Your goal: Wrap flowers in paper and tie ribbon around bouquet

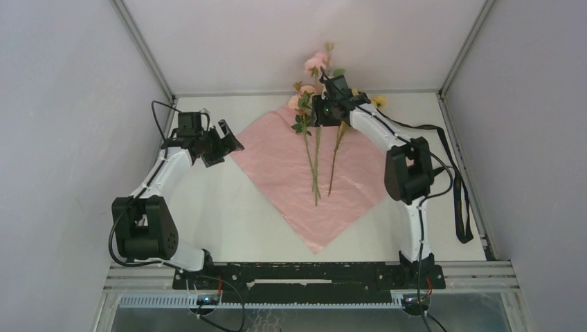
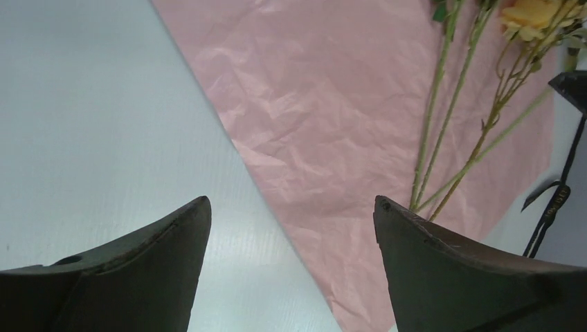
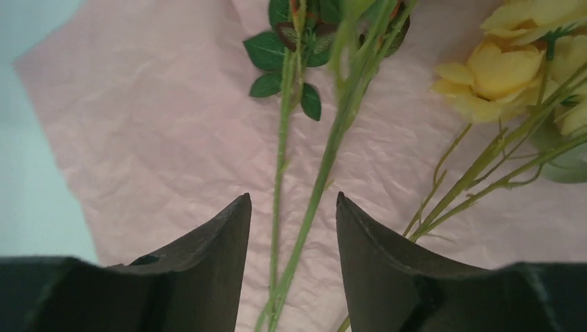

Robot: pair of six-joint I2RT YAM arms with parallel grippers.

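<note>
The paper (image 1: pixel 291 173) lies flat as a pinkish diamond on the table. The flowers (image 1: pixel 315 149) rest on it, pink blossoms past its far corner, stems pointing toward me. My right gripper (image 1: pixel 320 116) hovers over the upper stems. In the right wrist view it (image 3: pixel 293 196) is open, with two green stems (image 3: pixel 325 152) running through the gap and a yellow blossom (image 3: pixel 495 69) to the right. My left gripper (image 1: pixel 225 146) is open beside the paper's left corner, and nothing is between its fingers (image 2: pixel 291 200). The ribbon (image 1: pixel 460 200) lies along the table's right side.
White walls and metal frame posts enclose the table on three sides. Both arm bases sit on a black rail (image 1: pixel 304 273) at the near edge. The right arm's elbow (image 1: pixel 408 169) stands over the paper's right corner. Black cables loop beside each arm.
</note>
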